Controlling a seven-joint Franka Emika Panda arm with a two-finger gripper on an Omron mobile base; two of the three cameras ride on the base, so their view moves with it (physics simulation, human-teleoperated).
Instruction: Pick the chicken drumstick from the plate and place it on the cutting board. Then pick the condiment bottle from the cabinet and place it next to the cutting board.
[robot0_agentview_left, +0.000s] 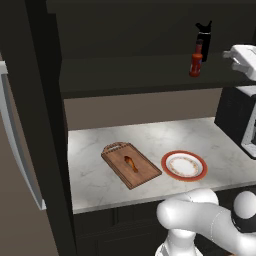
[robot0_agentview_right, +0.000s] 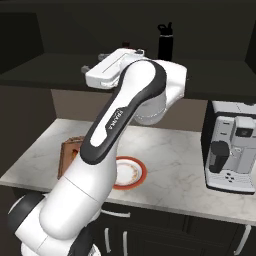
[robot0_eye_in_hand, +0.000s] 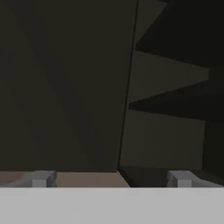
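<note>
The chicken drumstick (robot0_agentview_left: 130, 163) lies on the wooden cutting board (robot0_agentview_left: 131, 165), left of the red-rimmed plate (robot0_agentview_left: 184, 165), which holds nothing. The red condiment bottle (robot0_agentview_left: 196, 60) stands upright on the dark cabinet (robot0_agentview_left: 125, 75) shelf, just in front of a taller black bottle (robot0_agentview_left: 203, 37). My gripper (robot0_agentview_left: 229, 54) hovers at shelf height, a short way right of the red bottle and apart from it. In the hand view my gripper (robot0_eye_in_hand: 111, 179) is open, its fingertips (robot0_eye_in_hand: 41, 178) wide apart with nothing between them, facing the dark cabinet interior. The arm hides part of the plate (robot0_agentview_right: 134, 172) and board (robot0_agentview_right: 70, 152).
A black-and-white coffee machine (robot0_agentview_right: 232, 147) stands on the marble counter (robot0_agentview_left: 100, 145) at the right end. A dark cabinet wall (robot0_agentview_left: 47, 125) closes the left side. The black bottle (robot0_agentview_right: 165, 42) stands behind my hand on the shelf.
</note>
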